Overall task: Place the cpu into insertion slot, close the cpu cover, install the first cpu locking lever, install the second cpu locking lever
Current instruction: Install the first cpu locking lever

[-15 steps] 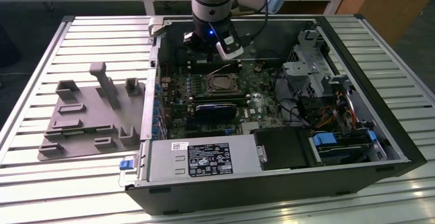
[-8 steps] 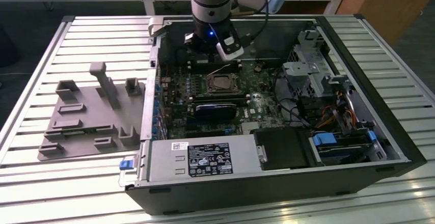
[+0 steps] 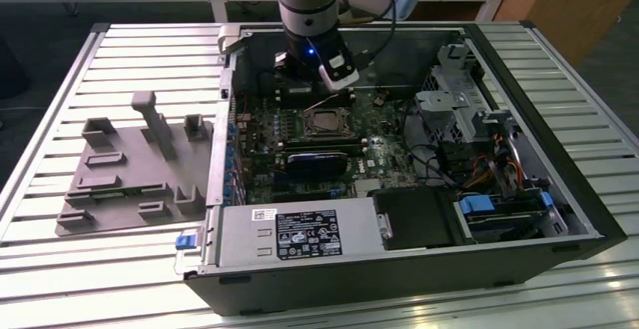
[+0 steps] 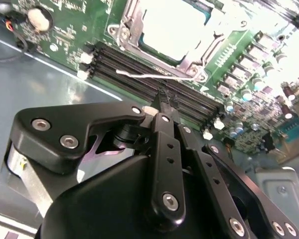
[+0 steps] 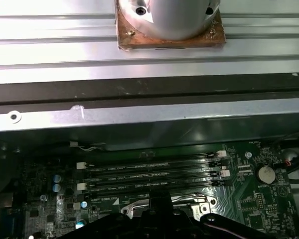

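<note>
Silver cpu [image 4: 172,30] seated, cpu cover [image 4: 127,36] looks down, levers [image 4: 154,75] seemingly left; gripper [image 4: 163,99] pinched shut, apparently empty, 12 o'clock of insertion slot [image 3: 325,123] in exterior view.

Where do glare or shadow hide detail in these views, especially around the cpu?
In the second wrist view the top of the cpu is washed out to white, and glare bleaches the motherboard beside it. In the first wrist view the motherboard lies in shade below the computer case wall, while the slatted table is bright. In the exterior view reflections flare on the table and the case interior is dim.
</note>
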### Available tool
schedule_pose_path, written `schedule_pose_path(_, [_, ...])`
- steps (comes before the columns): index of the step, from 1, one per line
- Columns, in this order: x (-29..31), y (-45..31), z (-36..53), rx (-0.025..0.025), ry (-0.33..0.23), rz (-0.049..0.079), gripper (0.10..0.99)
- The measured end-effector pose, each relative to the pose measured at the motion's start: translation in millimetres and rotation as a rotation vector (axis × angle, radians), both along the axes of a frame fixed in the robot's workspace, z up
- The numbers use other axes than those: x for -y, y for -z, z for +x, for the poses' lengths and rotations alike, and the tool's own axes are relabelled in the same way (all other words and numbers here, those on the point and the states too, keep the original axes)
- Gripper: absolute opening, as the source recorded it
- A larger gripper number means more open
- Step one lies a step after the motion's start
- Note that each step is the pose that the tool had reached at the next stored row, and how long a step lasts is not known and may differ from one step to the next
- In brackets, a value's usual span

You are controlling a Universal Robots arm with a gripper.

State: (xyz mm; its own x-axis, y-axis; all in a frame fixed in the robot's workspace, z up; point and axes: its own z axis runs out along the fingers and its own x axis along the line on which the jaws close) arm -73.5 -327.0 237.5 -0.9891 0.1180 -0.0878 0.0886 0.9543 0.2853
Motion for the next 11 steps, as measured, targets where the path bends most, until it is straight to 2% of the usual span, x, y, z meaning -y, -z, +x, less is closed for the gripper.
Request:
schedule_pose_path(3, [0.0,1.5,0.0,0.0141,0.011,-0.011,0.106])
schedule_pose_path(5, [0.0,2.9,0.0,0.0210,0.015,-0.014,0.106])
schedule_pose_path(11, [-0.4,6.4,1.2,0.0217,0.018,-0.014,0.106])
